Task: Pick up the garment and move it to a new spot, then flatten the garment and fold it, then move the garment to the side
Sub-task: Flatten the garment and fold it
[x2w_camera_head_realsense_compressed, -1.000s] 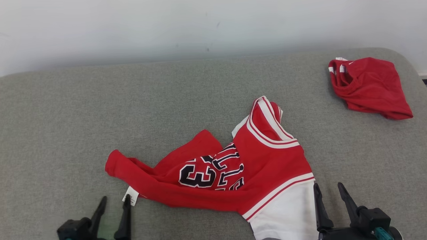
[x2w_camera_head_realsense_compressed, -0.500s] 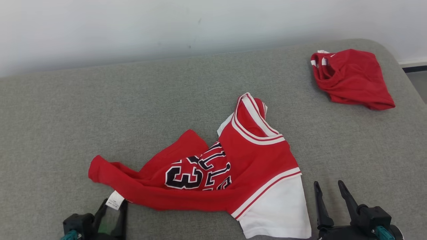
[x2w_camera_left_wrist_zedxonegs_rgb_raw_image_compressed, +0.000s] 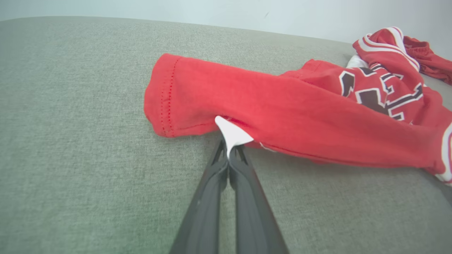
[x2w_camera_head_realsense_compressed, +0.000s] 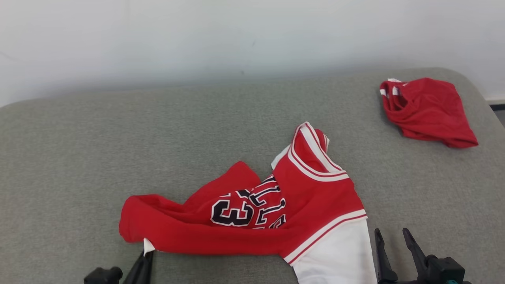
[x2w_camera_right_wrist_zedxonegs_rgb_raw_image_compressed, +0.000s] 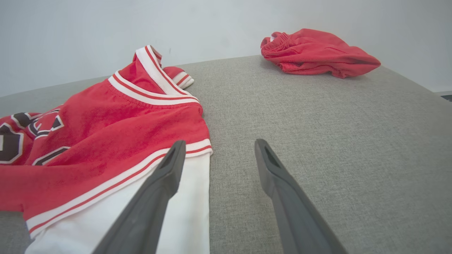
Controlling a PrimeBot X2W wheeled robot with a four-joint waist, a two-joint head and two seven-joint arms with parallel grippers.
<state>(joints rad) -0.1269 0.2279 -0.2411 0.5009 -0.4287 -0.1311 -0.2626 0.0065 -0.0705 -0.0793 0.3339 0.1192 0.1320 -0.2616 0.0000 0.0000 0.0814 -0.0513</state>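
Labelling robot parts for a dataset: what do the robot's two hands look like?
The left hand and right hand each have two long, slim, dark grey fingers tapering to points, with a recessed slot near each tip, on a blocky black base.

Left gripper (x2w_camera_left_wrist_zedxonegs_rgb_raw_image_compressed: pixel 229 154) pinched closed; right gripper (x2w_camera_right_wrist_zedxonegs_rgb_raw_image_compressed: pixel 219 143) spread wide, seemingly hovering.

Number: black, white-edged "3" on the red jersey (x2w_camera_head_realsense_compressed: pixel 315 197), with part of another digit beside it.
Letters: "LL" readable; the rest is lost in folds.
Tag (x2w_camera_left_wrist_zedxonegs_rgb_raw_image_compressed: pixel 231 134): white, no print legible.
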